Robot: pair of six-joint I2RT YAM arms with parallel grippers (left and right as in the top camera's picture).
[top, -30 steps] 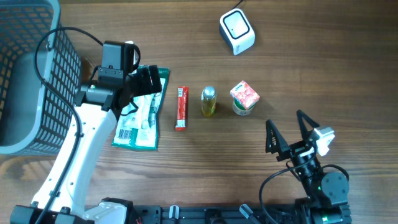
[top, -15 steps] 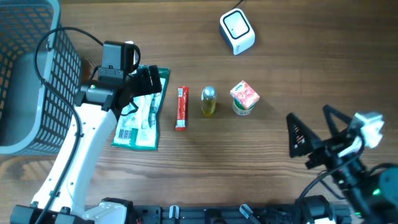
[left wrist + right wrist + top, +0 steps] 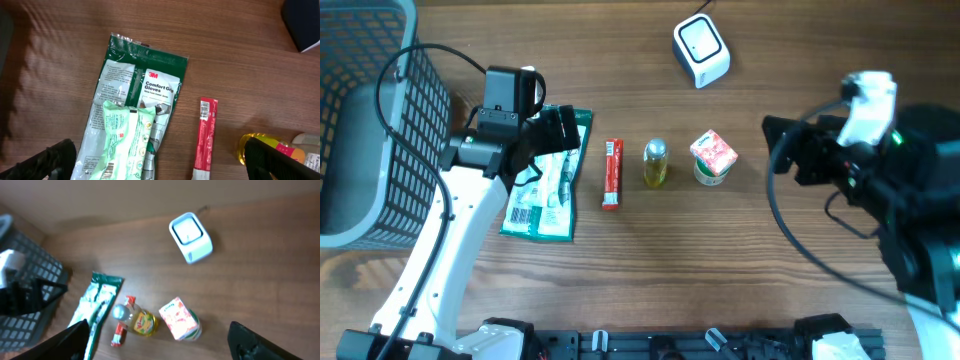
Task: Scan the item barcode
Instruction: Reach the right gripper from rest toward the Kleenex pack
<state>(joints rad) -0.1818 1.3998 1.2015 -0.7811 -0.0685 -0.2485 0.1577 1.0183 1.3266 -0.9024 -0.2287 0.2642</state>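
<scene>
Both my grippers hang open over the wooden table (image 3: pixel 720 270), holding nothing.

My left gripper (image 3: pixel 563 130), jaws spread wide, hovers above a 3M Comfort Grip Gloves packet (image 3: pixel 150 95) with a pale green packet (image 3: pixel 127 140) lying on it. To their right, in a row, lie a red stick sachet (image 3: pixel 611 173), a yellow bottle (image 3: pixel 655 163) and a red-patterned carton (image 3: pixel 713 157). My right gripper (image 3: pixel 775 147) is high above the table, to the right of the carton. The grey mesh basket (image 3: pixel 420 120) stands at far left, its contents unclear. The white scanner (image 3: pixel 701 49) sits farthest back.
</scene>
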